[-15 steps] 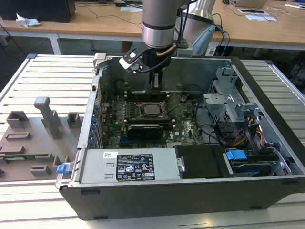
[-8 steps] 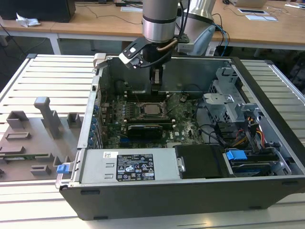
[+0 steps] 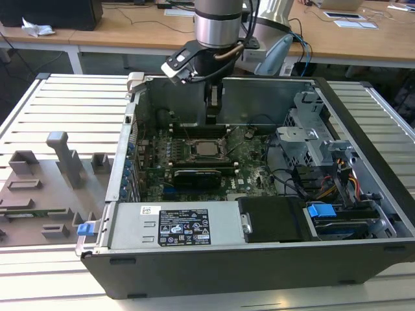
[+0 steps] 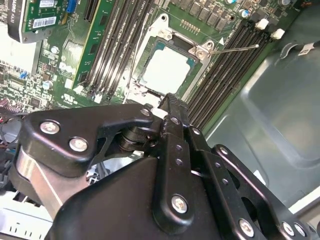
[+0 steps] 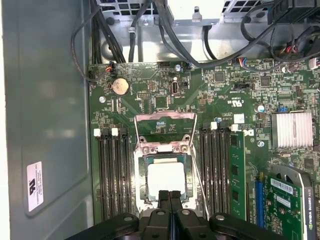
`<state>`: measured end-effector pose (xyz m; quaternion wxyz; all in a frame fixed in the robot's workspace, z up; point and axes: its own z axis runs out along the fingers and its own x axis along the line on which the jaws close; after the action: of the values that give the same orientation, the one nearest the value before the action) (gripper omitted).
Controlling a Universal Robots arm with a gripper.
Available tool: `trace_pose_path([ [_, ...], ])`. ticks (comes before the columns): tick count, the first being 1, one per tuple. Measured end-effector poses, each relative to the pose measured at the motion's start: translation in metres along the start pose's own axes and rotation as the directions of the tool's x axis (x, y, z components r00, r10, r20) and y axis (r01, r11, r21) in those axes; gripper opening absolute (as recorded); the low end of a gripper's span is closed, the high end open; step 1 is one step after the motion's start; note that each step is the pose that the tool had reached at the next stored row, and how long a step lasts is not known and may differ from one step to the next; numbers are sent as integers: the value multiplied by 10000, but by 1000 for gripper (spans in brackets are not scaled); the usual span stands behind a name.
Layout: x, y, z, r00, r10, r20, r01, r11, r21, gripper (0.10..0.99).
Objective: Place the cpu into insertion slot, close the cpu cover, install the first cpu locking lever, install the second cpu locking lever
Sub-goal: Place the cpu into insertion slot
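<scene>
Since gripper (image 5: pixel 170 196) hangs pinched shut, empty, above cpu (image 5: pixel 166 178) and raised cover (image 5: pixel 165 148), lever (image 4: pixel 235 48) loose beside it, could slip off that, gouge board (image 5: pixel 150 95) imo.

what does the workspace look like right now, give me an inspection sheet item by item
surface: slatted metal table carrying an open computer case, motherboard exposed.
job's things: cpu sits in its socket, silver top up; cpu cover appears to stand open beside it; a wire lever stands free of the socket.
clutter: grey fixture blocks on the table at the exterior view's left.
grippers: tool shut, nothing seen in it, tips at the socket's edge.
cables: black bundle beyond the board; coloured wires by the drive bay.
surroundings: wooden desks behind.
</scene>
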<state>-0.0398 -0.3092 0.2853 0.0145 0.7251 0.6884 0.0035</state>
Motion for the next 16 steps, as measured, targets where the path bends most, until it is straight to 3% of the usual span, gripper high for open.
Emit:
trace_pose_path([
  [7, -2, 4, -142, 10000, 0, 0, 0, 10000, -1, 106],
  [16, -2, 4, -147, 10000, 0, -1, 0, 10000, 0, 106],
])
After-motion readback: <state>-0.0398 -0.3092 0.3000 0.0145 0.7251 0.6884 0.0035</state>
